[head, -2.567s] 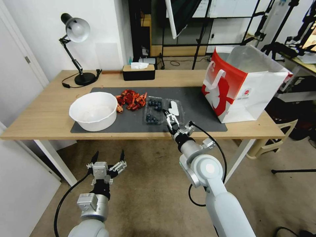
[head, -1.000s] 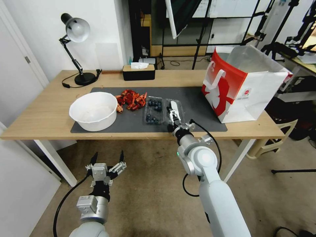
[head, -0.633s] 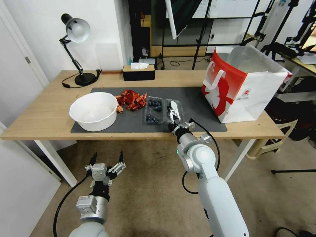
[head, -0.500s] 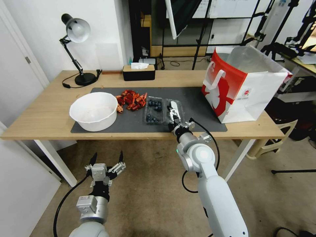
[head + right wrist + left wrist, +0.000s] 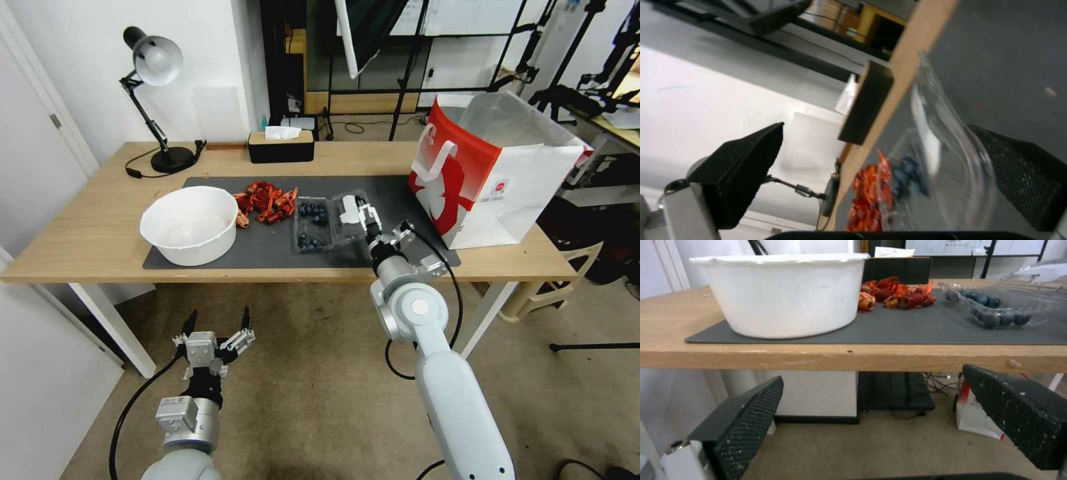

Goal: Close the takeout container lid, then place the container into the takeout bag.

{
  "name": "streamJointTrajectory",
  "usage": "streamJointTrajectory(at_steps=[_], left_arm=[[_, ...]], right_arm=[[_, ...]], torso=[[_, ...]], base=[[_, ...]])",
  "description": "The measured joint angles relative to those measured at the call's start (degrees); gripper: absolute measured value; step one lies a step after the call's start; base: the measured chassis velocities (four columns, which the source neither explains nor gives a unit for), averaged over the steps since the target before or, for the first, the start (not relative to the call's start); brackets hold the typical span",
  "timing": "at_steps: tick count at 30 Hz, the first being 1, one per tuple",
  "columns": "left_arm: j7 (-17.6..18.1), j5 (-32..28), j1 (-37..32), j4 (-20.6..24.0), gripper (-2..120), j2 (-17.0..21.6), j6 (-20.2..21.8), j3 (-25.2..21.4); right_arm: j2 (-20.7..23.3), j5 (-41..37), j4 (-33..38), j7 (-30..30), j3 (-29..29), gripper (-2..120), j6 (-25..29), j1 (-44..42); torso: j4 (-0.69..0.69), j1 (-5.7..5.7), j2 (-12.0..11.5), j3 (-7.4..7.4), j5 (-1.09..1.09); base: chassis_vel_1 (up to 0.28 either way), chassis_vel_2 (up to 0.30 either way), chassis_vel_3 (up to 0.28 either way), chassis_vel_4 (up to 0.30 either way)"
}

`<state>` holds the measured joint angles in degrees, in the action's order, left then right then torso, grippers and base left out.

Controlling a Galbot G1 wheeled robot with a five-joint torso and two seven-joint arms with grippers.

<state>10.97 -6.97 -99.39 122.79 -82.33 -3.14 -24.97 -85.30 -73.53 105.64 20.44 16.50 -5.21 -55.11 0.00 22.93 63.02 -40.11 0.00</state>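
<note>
The takeout container [image 5: 312,224] is a small clear clamshell with dark blueberries, lying open on the grey mat [image 5: 400,200]. Its lid [image 5: 348,212], with a white label, lies to its right. My right gripper [image 5: 368,215] is open at the lid's right edge. In the right wrist view the lid [image 5: 947,146] stands tilted off the mat between the spread fingers [image 5: 1018,173], close to one of them. The blueberries [image 5: 996,315] show at table level in the left wrist view. The red-and-white takeout bag [image 5: 493,173] stands open at the table's right end. My left gripper [image 5: 220,313] hangs open below the table's front edge.
A round white bowl [image 5: 190,223] sits on the mat's left part, with a pile of red food scraps [image 5: 267,200] between it and the container. A desk lamp [image 5: 157,100] and a black tissue box [image 5: 280,147] stand at the back. Stands and cables crowd the room behind.
My right gripper has swung from the lid's near side to its right edge and turned. The lid now looks tilted up. The left arm has not moved.
</note>
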Motion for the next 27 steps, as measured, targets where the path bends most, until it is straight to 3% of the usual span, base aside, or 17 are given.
streamJointTrajectory(at_steps=[7,15,21,27], left_arm=[[0.1,0.18,-0.23,-0.01,100,-0.16,-0.27,0.14],[0.46,0.35,-0.64,-0.04,100,-0.36,-0.62,0.19],[0.55,0.6,-0.77,-0.18,100,-0.71,-0.75,0.48],[0.6,0.87,-0.87,-0.4,100,-0.9,-0.91,0.69]], right_arm=[[1.47,4.15,-1.97,-11.04,-1.66,100,-3.24,1.55],[2.8,3.91,-5.22,-17.3,-4.31,100,-7.31,3.85],[3.04,1.17,-7.93,-18.54,-6.25,100,-10.12,5.93],[2.54,-3.16,-9.88,-15.91,-6.9,100,-12.8,8.0]], torso=[[0.0,-0.01,0.0,0.0,0.0],[0.01,-0.01,0.0,0.0,-0.01],[0.0,-0.01,0.0,0.0,-0.01],[0.01,-0.01,0.0,0.0,-0.01]], base=[[0.0,0.0,0.0,0.0],[0.0,0.0,0.0,0.0],[0.0,0.0,0.0,0.0],[0.0,0.0,0.0,0.0]])
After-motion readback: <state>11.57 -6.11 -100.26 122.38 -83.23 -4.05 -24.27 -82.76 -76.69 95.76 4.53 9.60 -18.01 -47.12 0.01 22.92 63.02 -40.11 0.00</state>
